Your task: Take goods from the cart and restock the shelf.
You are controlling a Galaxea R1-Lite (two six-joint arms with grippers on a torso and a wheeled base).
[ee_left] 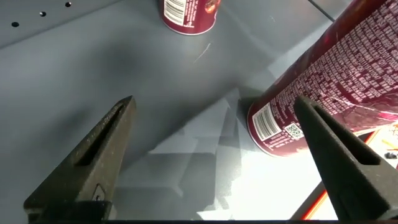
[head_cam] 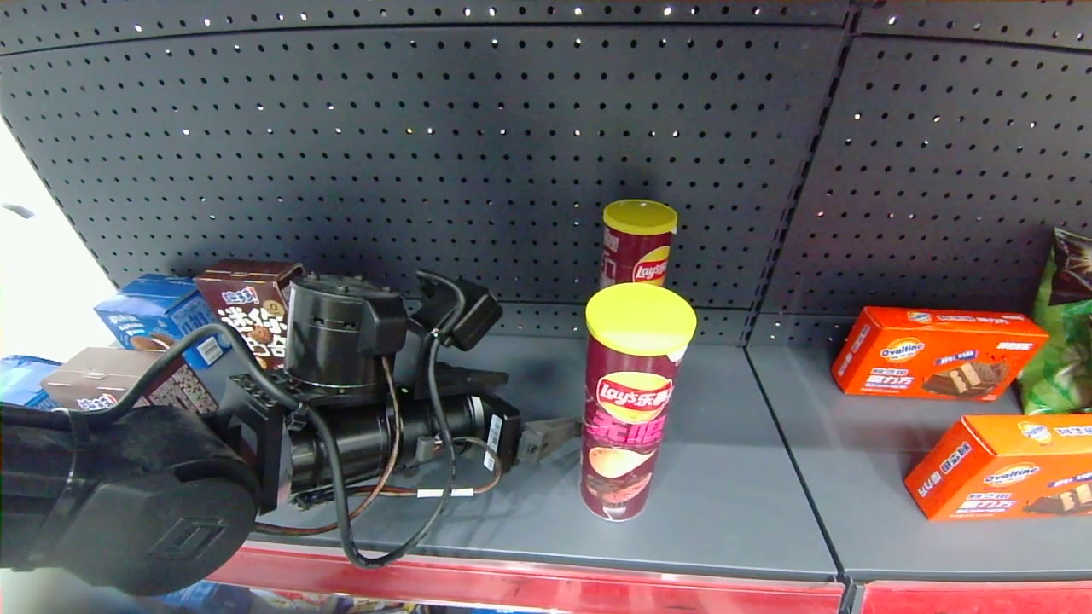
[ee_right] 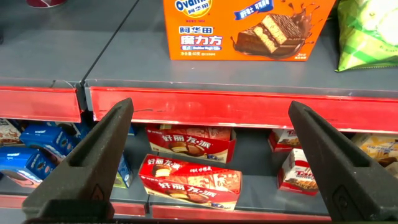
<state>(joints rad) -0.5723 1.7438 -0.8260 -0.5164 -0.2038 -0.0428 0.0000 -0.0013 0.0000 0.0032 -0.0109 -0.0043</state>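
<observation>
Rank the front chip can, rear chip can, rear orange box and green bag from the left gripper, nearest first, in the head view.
1. Front chip can, beside the left gripper.
2. Rear chip can, behind it.
3. Rear orange box, right bay.
4. Green bag, far right.

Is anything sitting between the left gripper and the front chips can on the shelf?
Nothing visible. The open left gripper is just beside the front chips can, with only bare shelf between them.

back: dark grey pegboard (head_cam: 426, 128) | shelf (head_cam: 725, 477): grey, red front strip (head_cam: 529, 588) | far left: bright white glare (head_cam: 43, 256)
</observation>
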